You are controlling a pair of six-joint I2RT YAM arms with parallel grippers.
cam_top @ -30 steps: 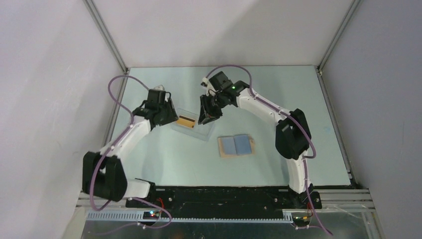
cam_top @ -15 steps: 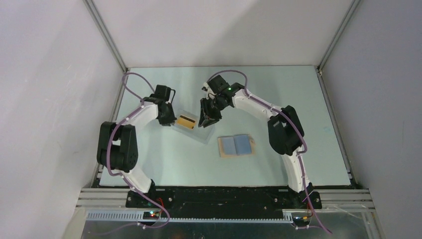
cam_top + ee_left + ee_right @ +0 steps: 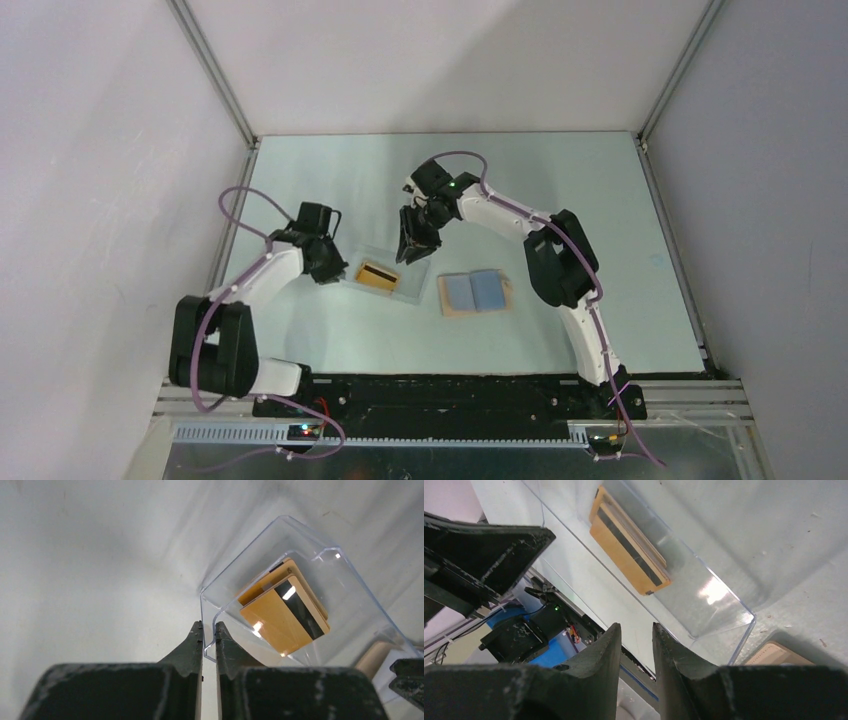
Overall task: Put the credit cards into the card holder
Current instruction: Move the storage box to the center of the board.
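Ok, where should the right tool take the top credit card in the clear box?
Probably by its two long edges, coming straight down from above: the top credit card lies flat, stripe up, in the clear box, whose walls block any side approach. It sits slightly offset from the cards beneath, giving one edge a lip. The left tool pinches the box wall.

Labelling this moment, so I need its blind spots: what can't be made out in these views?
- Number of orange-yellow striped plastic cards: stacked, top card covers the rest, all views.
- Tan bifold card holder: pockets too small in top view; wrist views crop it to a corner.
- Left gripper: whether it pinches the clear plastic box wall; transparent edge, left wrist view.
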